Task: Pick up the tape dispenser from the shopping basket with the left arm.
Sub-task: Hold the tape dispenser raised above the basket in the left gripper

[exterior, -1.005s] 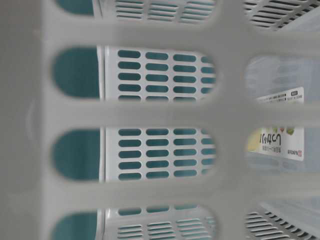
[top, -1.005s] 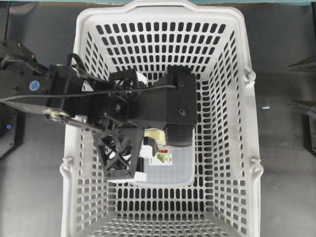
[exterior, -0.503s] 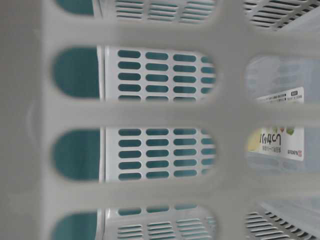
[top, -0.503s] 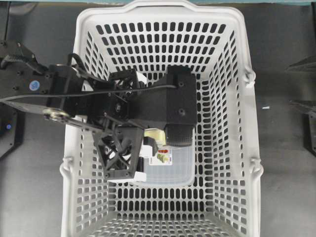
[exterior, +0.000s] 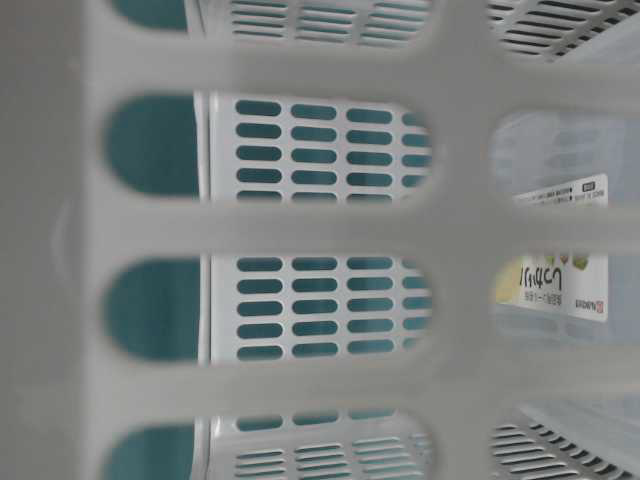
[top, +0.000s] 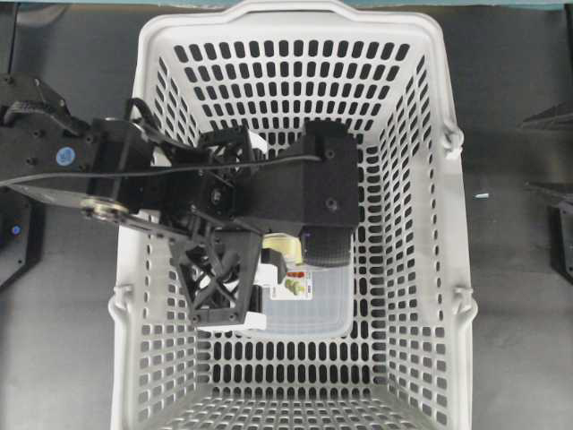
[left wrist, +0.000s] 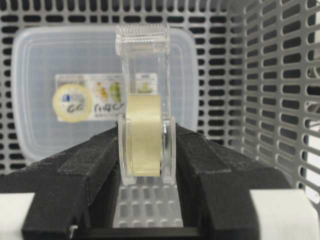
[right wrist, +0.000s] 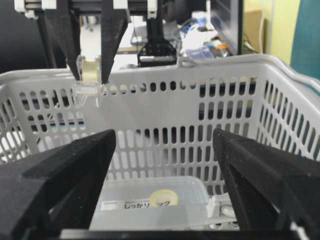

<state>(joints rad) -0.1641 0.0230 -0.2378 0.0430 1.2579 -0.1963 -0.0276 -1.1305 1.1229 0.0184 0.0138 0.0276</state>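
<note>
The tape dispenser [left wrist: 144,100] is a clear plastic holder with a yellowish roll of tape. My left gripper [left wrist: 146,131] is shut on it, its black fingers pressing the two clear side walls around the roll. The dispenser hangs clear of the basket floor. In the right wrist view the tape dispenser [right wrist: 89,76] hangs from the left gripper [right wrist: 90,70] at about rim height of the shopping basket [right wrist: 165,67]. From overhead the left arm [top: 304,193] reaches over the shopping basket [top: 452,179]. My right gripper [right wrist: 162,134] stands open outside the basket, nothing between its fingers.
A flat translucent lidded container [top: 313,309] with a printed label lies on the basket floor below the dispenser; this container [left wrist: 40,100] fills the left of the left wrist view. Slotted basket walls [left wrist: 280,100] stand close on the right.
</note>
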